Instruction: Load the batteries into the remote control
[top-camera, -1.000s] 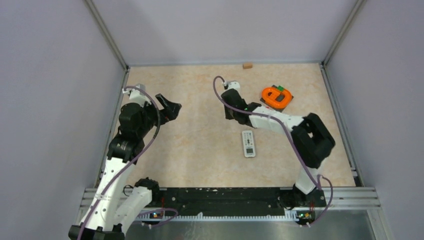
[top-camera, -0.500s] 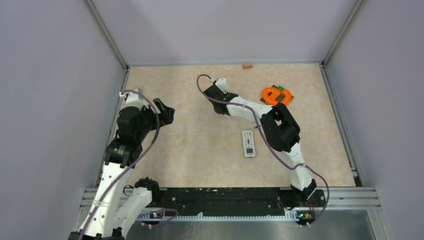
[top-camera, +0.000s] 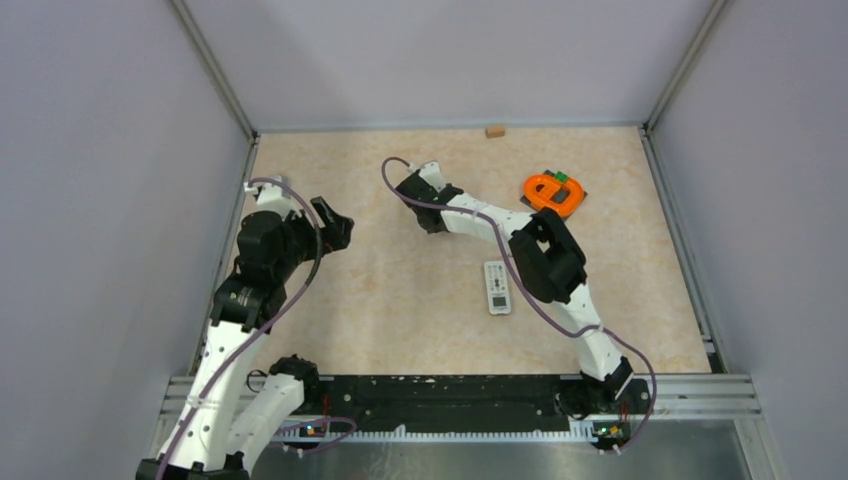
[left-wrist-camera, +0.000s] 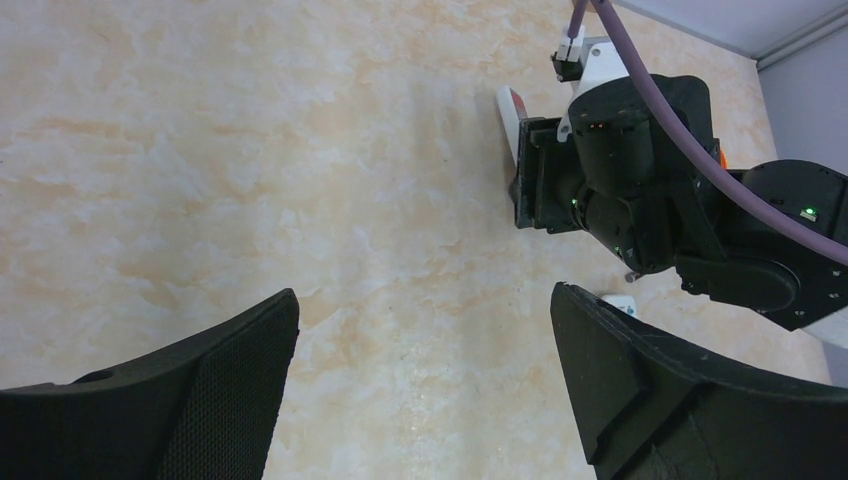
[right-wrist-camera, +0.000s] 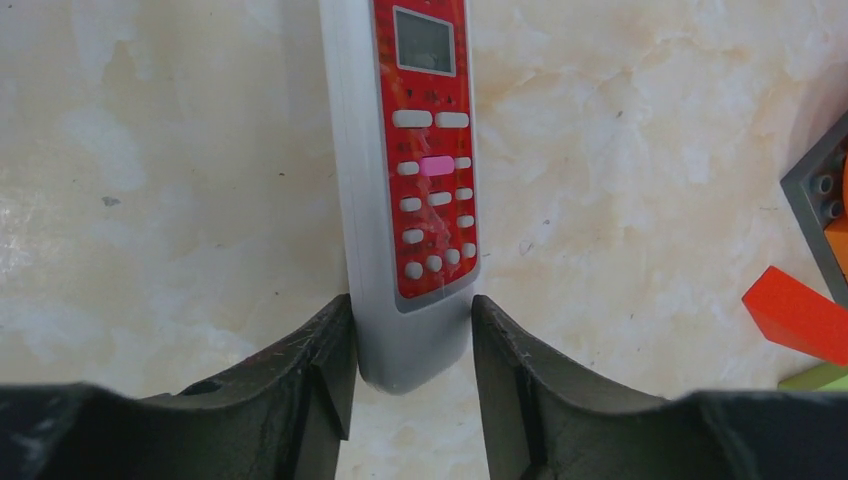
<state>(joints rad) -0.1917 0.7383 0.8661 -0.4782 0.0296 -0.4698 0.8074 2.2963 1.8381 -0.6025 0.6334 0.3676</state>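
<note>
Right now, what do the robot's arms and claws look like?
Both the left arm and right arm are white tubes with bulky black joints, each trailed by a purple cable. Small green lights glow on the right one. The left gripper has black wedge-shaped fingers.

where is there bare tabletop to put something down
Bare marble tabletop stretches across the middle and near side, between the left fingers and the white remote control. Crowded at far right around the orange ring toy; the right fingers grip a red-faced remote.
</note>
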